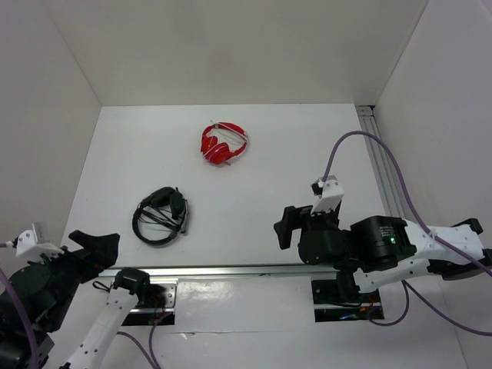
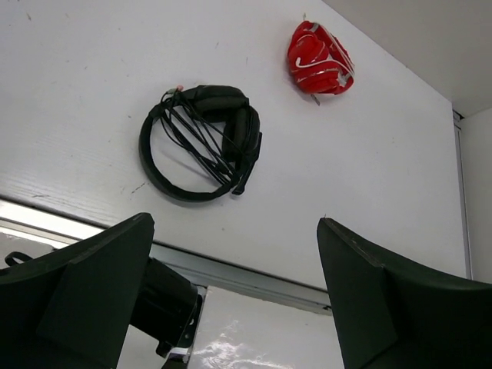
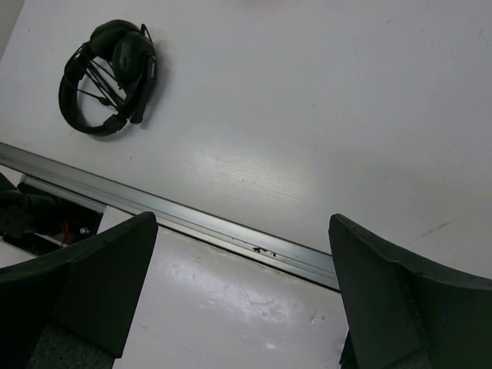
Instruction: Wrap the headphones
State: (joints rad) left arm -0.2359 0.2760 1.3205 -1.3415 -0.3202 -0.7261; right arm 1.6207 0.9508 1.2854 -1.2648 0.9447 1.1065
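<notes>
The black headphones lie flat on the white table, left of centre, with the thin cable bundled across the headband loop. They also show in the left wrist view and the right wrist view. My left gripper is open and empty, near the front edge, below and left of the headphones; its jaws stand wide apart. My right gripper is open and empty, well to the right of the headphones, over the front rail.
Red headphones lie toward the back centre and show in the left wrist view. A metal rail runs along the table's front edge, another along the right side. White walls enclose the left, back and right.
</notes>
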